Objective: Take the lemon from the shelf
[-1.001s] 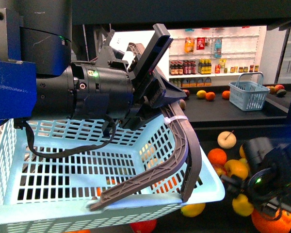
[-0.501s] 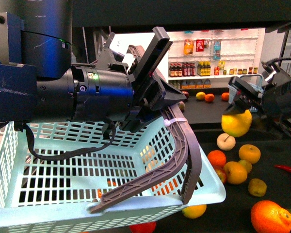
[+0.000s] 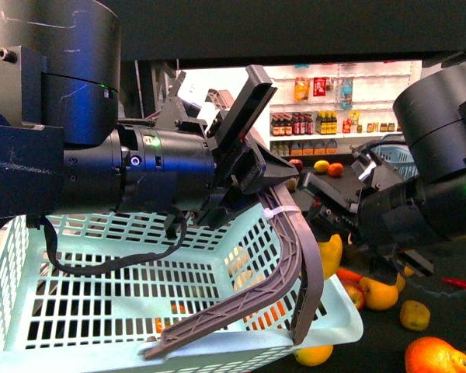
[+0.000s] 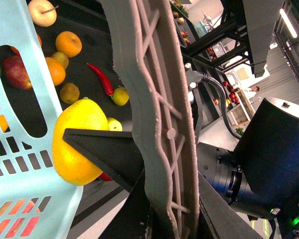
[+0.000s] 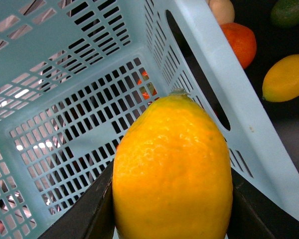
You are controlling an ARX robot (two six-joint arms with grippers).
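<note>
My right gripper (image 3: 325, 227) is shut on the lemon (image 3: 331, 255), a bright yellow oval fruit, right beside the right rim of the pale blue basket (image 3: 326, 311). In the right wrist view the lemon (image 5: 172, 169) fills the space between the dark fingers (image 5: 89, 214), and the basket's slotted inside (image 5: 65, 99) lies behind it. My left gripper (image 3: 252, 167) is shut on the grey basket handle (image 3: 295, 233) and holds the basket up. The left wrist view has the handle (image 4: 154, 99) in the jaws and the lemon (image 4: 77, 142) past the basket wall. The shelf's black tray (image 3: 443, 311) lies below.
Loose fruit lies on the tray: an orange (image 3: 435, 357), yellow fruits (image 3: 380, 294), a red chilli (image 3: 458, 283) and another yellow fruit (image 3: 314, 355) under the basket. A shelf beam (image 3: 295, 31) runs overhead. White wall shelves of bottles (image 3: 311, 120) stand far behind.
My right gripper rose from the fruit on the tray with the lemon, then came left and down to the basket's right rim. The left arm and basket barely moved.
</note>
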